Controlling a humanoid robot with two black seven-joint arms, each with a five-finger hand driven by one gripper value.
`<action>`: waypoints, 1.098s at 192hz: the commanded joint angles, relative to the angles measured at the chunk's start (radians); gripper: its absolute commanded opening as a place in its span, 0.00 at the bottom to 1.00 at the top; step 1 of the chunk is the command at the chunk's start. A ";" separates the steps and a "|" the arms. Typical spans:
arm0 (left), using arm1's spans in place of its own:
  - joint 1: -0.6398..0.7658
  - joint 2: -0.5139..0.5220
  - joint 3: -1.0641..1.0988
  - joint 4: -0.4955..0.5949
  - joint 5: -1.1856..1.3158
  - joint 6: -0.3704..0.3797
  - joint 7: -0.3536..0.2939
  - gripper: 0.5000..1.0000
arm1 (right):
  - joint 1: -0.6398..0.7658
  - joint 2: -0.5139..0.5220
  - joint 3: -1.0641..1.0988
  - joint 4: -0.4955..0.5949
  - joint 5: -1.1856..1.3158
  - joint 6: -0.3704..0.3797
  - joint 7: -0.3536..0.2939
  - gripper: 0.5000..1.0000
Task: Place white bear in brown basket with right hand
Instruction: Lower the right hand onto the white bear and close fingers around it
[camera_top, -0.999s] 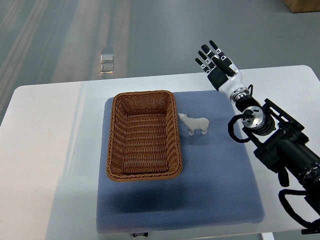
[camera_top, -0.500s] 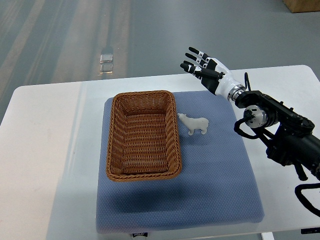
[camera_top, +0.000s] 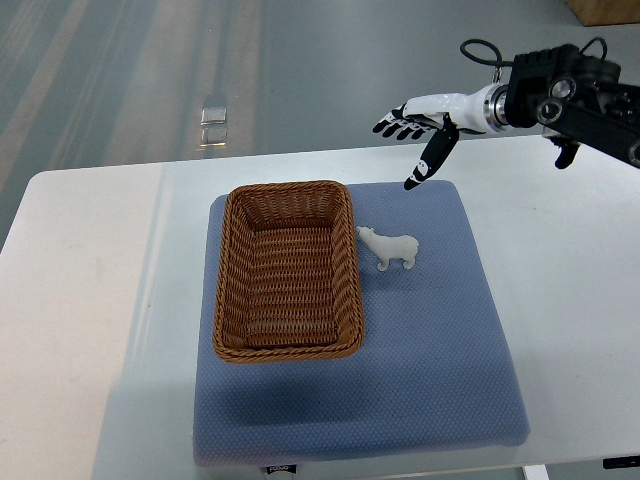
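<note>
Hovering beyond the blue mat's (camera_top: 440, 360) far edge, the right hand (camera_top: 420, 122) is spreading its fingers, holding nothing. The white bear (camera_top: 391, 247) is lying toward the camera from it, long axis crosswise, snout nearly touching the brown basket (camera_top: 287, 270).

Basket (camera_top: 288, 270) on mat (camera_top: 420, 370), left; bear (camera_top: 392, 247) just right; mat on table (camera_top: 90, 300).

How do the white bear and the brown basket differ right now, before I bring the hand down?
The white bear is small, smooth and solid; the brown basket is far larger, woven and open-topped, with nothing inside. The bear stands just off the basket's right rim, head toward it. Both rest on the blue mat, untouched by the right hand above.
</note>
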 joint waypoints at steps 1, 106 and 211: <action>-0.001 0.000 0.000 0.000 0.002 0.000 0.000 1.00 | 0.101 -0.016 -0.074 0.021 0.019 0.047 -0.063 0.85; -0.006 0.000 -0.001 0.000 0.002 -0.001 0.000 1.00 | 0.020 -0.025 -0.070 0.101 0.188 0.003 -0.165 0.84; -0.006 0.000 -0.001 0.000 0.002 -0.001 0.000 1.00 | -0.097 0.038 -0.072 0.101 0.167 -0.118 -0.158 0.83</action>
